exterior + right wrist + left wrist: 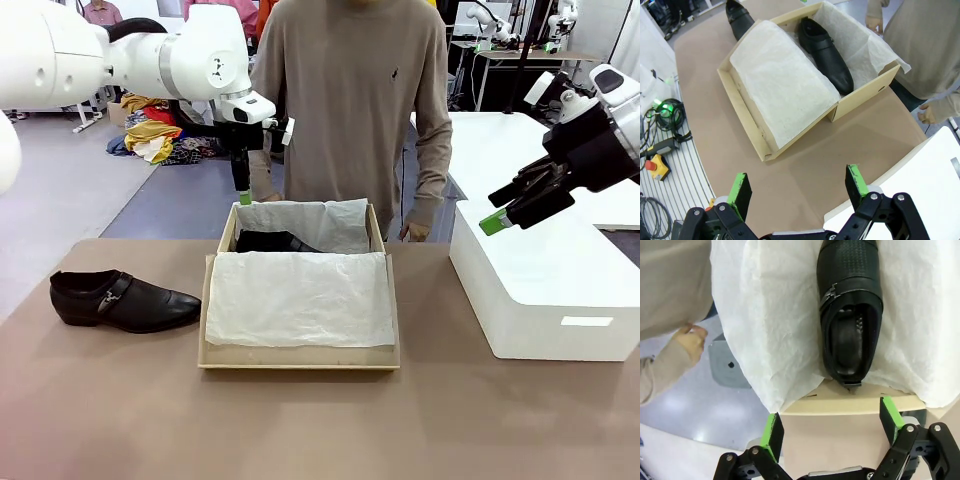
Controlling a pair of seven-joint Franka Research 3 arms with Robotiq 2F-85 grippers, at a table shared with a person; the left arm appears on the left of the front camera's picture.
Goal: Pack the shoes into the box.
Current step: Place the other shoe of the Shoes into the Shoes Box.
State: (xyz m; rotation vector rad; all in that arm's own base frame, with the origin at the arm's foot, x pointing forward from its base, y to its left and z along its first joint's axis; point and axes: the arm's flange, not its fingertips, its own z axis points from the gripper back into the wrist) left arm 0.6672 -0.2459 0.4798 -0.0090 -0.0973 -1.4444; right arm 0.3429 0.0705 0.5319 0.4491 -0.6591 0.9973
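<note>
The tan cardboard box (300, 357) sits mid-table, lined with white tissue. One glossy black shoe (270, 241) lies in its far half, partly hidden by a tissue fold. The other shoe (122, 300) rests on the table to the left of the box. My left gripper (244, 196) hangs open and empty, pointing down over the box's far-left corner. Its wrist view looks down on the boxed shoe (850, 305), just past the box rim (850, 402) and the spread gripper (832, 427). My right gripper (497, 208) hovers open at the right. In its wrist view, the right gripper (797, 187) is well short of the box (860, 102) and both shoes (825, 50), (740, 17).
A person in a beige sweater (350, 100) stands at the table's far edge, right behind the box, with one hand (690, 340) near its corner. A large white box (545, 290) takes up the table's right side. The brown tabletop (300, 430) lies bare in front.
</note>
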